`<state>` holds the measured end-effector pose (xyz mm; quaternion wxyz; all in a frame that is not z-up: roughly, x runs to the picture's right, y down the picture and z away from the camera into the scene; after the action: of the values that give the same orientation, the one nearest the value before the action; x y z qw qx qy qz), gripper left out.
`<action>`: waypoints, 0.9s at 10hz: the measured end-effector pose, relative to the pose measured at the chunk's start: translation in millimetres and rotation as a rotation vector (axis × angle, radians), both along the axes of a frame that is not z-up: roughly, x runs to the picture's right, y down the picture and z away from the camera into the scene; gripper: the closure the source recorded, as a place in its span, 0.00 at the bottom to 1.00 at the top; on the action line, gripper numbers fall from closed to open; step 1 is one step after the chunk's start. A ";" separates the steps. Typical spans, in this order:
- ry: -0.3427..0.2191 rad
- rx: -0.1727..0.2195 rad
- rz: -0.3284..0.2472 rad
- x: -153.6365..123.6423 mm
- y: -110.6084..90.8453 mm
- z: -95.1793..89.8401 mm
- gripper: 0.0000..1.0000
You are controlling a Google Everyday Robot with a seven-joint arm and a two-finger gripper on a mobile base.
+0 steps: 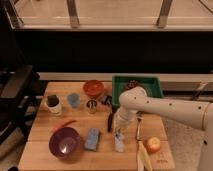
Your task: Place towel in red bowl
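Because the towel [119,143] lies near the front edge of the bench [40,150], well apart from the red bowl [93,88], our pincer [120,131] points down right over it. Whether it grips the cloth, we cannot tell. We judge a lift must come first.

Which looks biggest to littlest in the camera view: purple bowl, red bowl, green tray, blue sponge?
Green tray
then purple bowl
then red bowl
then blue sponge
The purple bowl sits nearer, so its lead over the red is unsure. The gripper hangs at the towel, right of the sponge.
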<state>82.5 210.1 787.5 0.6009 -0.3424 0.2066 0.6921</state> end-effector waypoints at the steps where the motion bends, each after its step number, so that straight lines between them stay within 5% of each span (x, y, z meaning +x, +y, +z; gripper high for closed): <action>1: -0.006 0.048 0.022 2.7 -26.9 -9.4 1.00; 5: -0.055 0.252 0.152 13.8 -133.1 -19.0 1.00; 9: -0.057 0.265 0.162 14.8 -139.1 -18.9 1.00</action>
<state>97.3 71.0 768.6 0.5885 -0.2951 0.0681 0.7496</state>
